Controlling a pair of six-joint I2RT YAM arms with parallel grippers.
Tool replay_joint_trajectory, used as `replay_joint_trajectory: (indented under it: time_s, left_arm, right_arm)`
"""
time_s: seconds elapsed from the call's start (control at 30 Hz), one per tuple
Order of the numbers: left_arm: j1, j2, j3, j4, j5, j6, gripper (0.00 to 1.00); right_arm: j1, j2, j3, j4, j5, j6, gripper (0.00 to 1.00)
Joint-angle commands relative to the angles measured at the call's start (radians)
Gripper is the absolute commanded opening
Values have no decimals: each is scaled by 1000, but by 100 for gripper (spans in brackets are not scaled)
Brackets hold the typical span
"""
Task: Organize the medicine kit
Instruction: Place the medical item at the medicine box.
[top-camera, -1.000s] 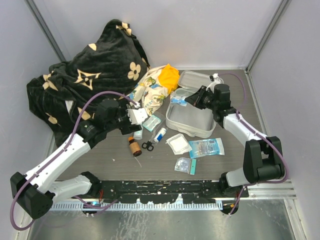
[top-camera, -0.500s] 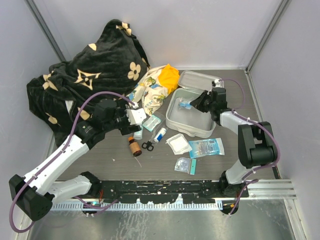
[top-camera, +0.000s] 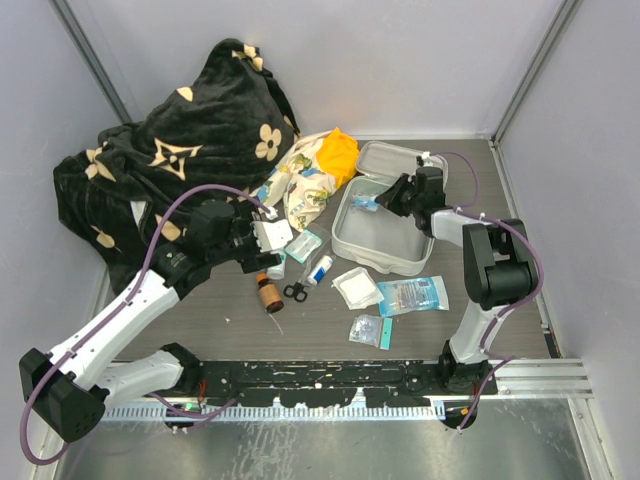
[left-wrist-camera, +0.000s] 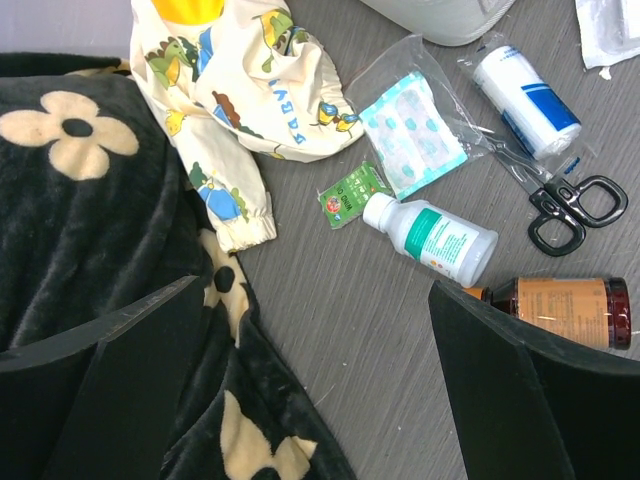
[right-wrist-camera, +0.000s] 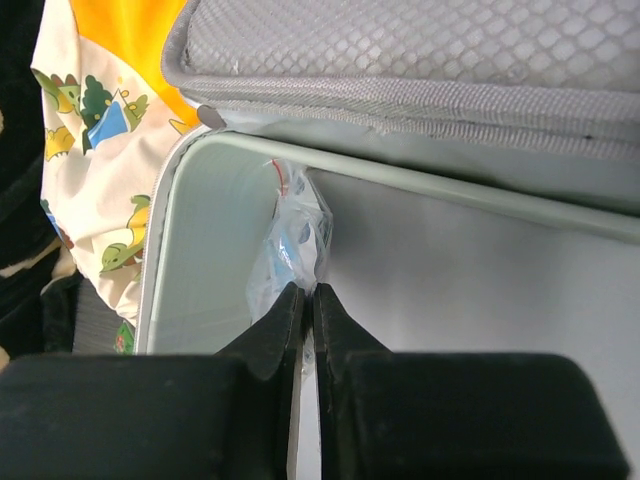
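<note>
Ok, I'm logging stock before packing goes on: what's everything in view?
medicine kit: one, pale grey, open, centre right
clear packet: one, bluish contents, kit's back-left corner
blanket: one, black, beige flowers, back left
child's garment: one, cream print with orange, left of kit
plaster pack: one, turquoise, by garment
green sachet: one, beside plaster pack
white bottle: one, green label, centre
white tube: one, blue label, near scissors
scissors: one, black, centre
brown bottle: one, near scissors
flat packets: three, white and blue, before kit
left gripper: open, over bottles
right gripper: shut on clear packet
</note>
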Motion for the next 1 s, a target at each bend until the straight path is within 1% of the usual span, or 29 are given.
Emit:
replay_joint_trajectory:
  time_s: [0.0, 0.13, 0.17, 0.2, 0.33, 0.6, 0.83, 0.97]
  left_arm:
    - [4, -13, -1, 42, 22, -10, 98]
    - [4, -17, -8, 42, 23, -14, 98]
    - [5, -19, -10, 42, 23, -15, 98]
    - [4, -21, -12, 42, 22, -18, 98]
    - [4, -36, -14, 39, 21, -22, 98]
    - [4, -46, -16, 36, -1, -39, 98]
    - [3, -9, -24, 10, -44, -71, 98]
    - [3, 19, -48, 21, -33, -152, 98]
  right_arm:
    - [0, 9, 75, 3, 15, -51, 23]
    - [0, 11, 129, -78, 32, -114, 33]
    - [0, 6, 140, -105, 39, -133, 40]
    - [0, 2, 149, -122, 44, -150, 44]
    - [0, -25, 178, -195, 78, -216, 56]
    - [0, -132, 172, -279, 111, -311, 66]
    - [0, -255, 177, -369, 20, -455, 71]
    - [0, -346, 163, -421, -59, -552, 76]
